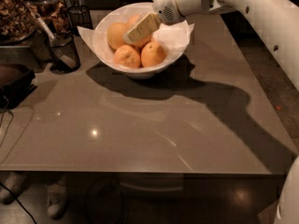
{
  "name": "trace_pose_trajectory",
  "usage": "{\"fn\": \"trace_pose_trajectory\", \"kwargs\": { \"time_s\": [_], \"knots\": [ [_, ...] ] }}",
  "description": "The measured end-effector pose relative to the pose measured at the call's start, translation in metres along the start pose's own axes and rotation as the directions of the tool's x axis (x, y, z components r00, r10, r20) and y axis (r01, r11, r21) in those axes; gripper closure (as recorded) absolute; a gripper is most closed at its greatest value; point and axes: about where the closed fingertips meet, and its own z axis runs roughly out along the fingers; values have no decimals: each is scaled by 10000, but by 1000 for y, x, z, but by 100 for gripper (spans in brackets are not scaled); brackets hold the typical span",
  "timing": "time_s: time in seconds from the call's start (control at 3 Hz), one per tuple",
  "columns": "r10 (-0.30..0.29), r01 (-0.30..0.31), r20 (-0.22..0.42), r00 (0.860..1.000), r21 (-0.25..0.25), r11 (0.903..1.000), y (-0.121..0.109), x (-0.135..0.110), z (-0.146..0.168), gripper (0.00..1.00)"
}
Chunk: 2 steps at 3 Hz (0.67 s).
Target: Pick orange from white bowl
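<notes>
**Over the white bowl, the claw among 4 fruits**

At the back of the counter (154, 129), the white bowl (102, 45) stands with white paper (176, 31) lining it and poking over its rim at the left and right. Inside lie 4 round fruits. The orange (115, 34), pale and dimpled, sits at the left. 2 deeper-coloured fruits (127, 56) lie at the front, and 1 more is half hidden at the back. The white arm (243, 8) reaches in from the upper right, and the claw (130, 35) slants down into the bowl. Its cream tip lies at the orange's right edge and covers part of the back fruit. The claw is open, but whether it touches the orange cannot be told.

Left of the bowl, just beside it, a black mesh cup (63, 52) holds a utensil, and a 2nd mesh cup (80, 16) stands behind it. A container of brown, crumpled contents (14, 17) fills the far left corner, and a dark object (14, 80) sits at the left edge. The arm's shadow (210, 101) spreads across the counter to the right of the bowl.
</notes>
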Motion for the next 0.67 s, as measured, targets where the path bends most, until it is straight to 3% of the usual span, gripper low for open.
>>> {"fn": "trace_pose_trajectory", "kwargs": {
  "time_s": [0.67],
  "knots": [
    [355,-347,-158,9992,465,9983,-19,14,-2,5]
  ]
}}
